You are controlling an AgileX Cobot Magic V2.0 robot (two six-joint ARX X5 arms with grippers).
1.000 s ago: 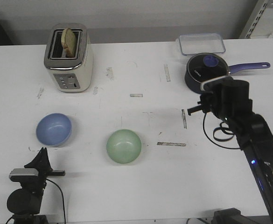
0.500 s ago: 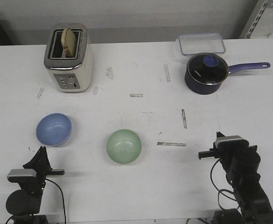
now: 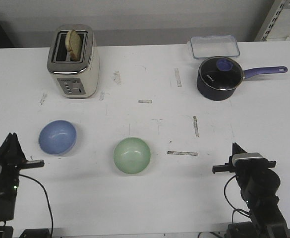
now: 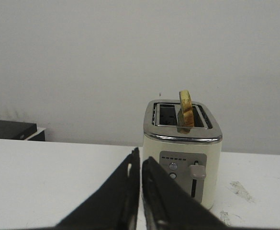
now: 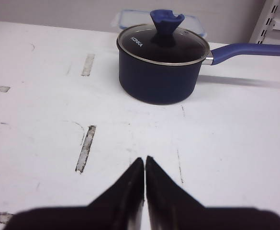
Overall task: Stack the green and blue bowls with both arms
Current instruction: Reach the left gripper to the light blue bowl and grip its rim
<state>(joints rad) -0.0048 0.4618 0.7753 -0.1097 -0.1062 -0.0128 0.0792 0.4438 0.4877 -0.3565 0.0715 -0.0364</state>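
Observation:
The pale green bowl (image 3: 131, 155) sits upright on the white table near the front middle. The periwinkle blue bowl (image 3: 57, 137) sits upright to its left, apart from it. Both are empty. My left gripper (image 3: 11, 140) is at the front left, just left of the blue bowl and not touching it. In the left wrist view it (image 4: 140, 159) is shut and empty, and no bowl shows there. My right gripper (image 3: 234, 148) is at the front right, far from the green bowl. In the right wrist view it (image 5: 145, 161) is shut and empty.
A cream toaster (image 3: 73, 62) with a slice of bread stands at the back left; it also shows in the left wrist view (image 4: 183, 151). A navy saucepan (image 3: 220, 78) with a long handle and a clear container (image 3: 214, 47) stand at the back right; the pan shows in the right wrist view (image 5: 161, 64).
My right arm swung from beside the saucepan back down to the front right edge. My left arm rose almost straight up. The bowls have not moved.

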